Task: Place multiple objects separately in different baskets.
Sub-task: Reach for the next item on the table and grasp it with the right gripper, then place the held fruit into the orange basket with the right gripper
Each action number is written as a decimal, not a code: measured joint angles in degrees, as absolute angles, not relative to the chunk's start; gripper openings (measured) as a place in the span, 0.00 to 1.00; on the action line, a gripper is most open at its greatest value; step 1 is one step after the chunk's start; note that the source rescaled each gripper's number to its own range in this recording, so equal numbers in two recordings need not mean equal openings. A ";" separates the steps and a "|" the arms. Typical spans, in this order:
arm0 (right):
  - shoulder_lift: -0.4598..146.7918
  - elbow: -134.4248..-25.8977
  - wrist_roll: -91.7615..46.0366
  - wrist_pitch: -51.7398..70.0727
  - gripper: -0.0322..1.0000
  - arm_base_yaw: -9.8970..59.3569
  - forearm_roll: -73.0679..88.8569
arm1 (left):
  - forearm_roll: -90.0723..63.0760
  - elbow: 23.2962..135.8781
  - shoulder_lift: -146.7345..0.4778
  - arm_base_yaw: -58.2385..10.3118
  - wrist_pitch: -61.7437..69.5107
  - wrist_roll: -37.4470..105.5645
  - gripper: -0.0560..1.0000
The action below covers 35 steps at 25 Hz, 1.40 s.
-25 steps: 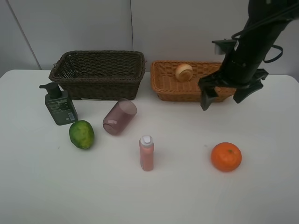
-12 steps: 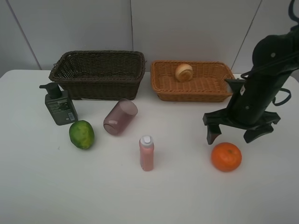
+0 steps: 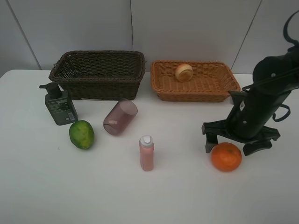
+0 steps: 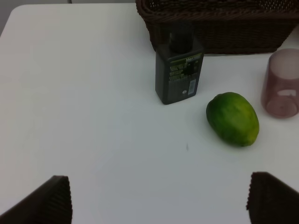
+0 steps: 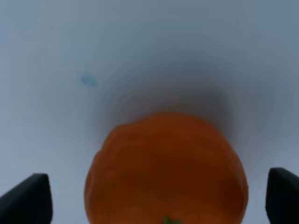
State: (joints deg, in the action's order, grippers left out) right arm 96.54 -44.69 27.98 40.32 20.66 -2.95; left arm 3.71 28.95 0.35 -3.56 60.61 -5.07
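My right gripper (image 3: 232,141) hangs open just above and behind the orange (image 3: 226,157), its fingers (image 3: 210,140) spread to either side; the right wrist view shows the orange (image 5: 166,171) close up between the two tips. The red-yellow fruit (image 3: 184,72) lies in the light orange-tan basket (image 3: 196,91). The dark brown basket (image 3: 99,85) stands to its left. On the table lie the dark green pump bottle (image 3: 59,106), the green fruit (image 3: 81,134), the tipped purple cup (image 3: 120,116) and the upright pink bottle (image 3: 146,152). My left gripper (image 4: 158,200) is open, off the high view.
The white table (image 3: 56,186) has bare room along its front and at the left. A pale wall stands right behind both baskets.
My right arm came away from the light basket, forward and down, and now its open fingers stand around the orange. Nothing else moved.
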 joint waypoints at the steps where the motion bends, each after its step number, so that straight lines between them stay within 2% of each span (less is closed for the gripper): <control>1: 96.54 -44.35 28.35 39.53 1.00 20.66 -3.01 | 3.71 28.95 0.35 -3.56 60.61 -5.07 0.95; 22: 103.85 -44.11 30.46 35.26 0.99 20.66 -2.83 | 3.71 28.95 0.35 -3.56 60.61 -5.07 0.95; 25: 103.92 -44.11 30.46 35.25 0.91 20.66 -2.83 | 3.71 28.95 0.35 -3.56 60.61 -5.07 0.95; 28: 103.92 -44.11 30.46 35.25 0.67 20.66 -2.88 | 3.71 28.95 0.35 -3.56 60.61 -5.07 0.95; 35: 103.92 -44.11 30.46 34.95 0.67 20.66 -2.88 | 3.71 28.95 0.35 -3.56 60.61 -5.07 0.95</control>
State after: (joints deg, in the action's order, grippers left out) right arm 103.92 -44.11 30.46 34.95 20.66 -2.88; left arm 3.71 28.95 0.35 -3.56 60.61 -5.07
